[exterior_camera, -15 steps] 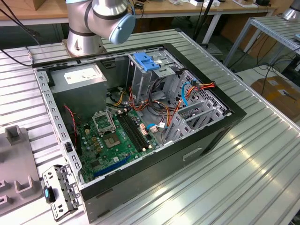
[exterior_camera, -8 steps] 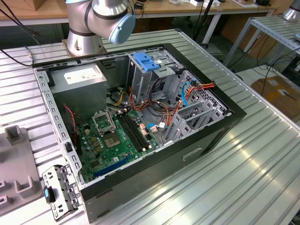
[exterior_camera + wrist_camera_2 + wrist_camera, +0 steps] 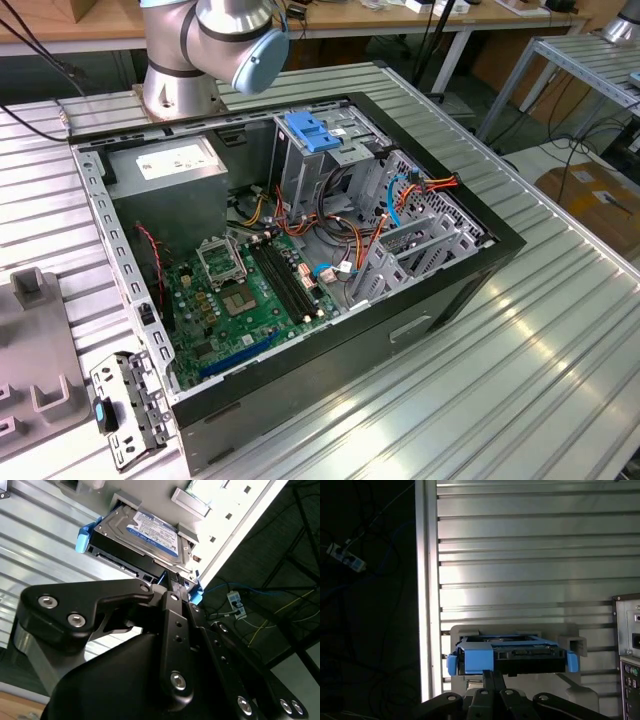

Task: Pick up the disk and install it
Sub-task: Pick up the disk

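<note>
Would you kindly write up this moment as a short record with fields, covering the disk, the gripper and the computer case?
Disk: silver drive with blue side rails, lying flat in a grey holder
Holder location: on the slatted metal table
Gripper: right at the disk's near edge in both wrist views; contact unclear
Computer case: open, green motherboard exposed
Drive cage: grey, topped by a blue bracket
Task state: disk in its holder, not yet installed
</note>
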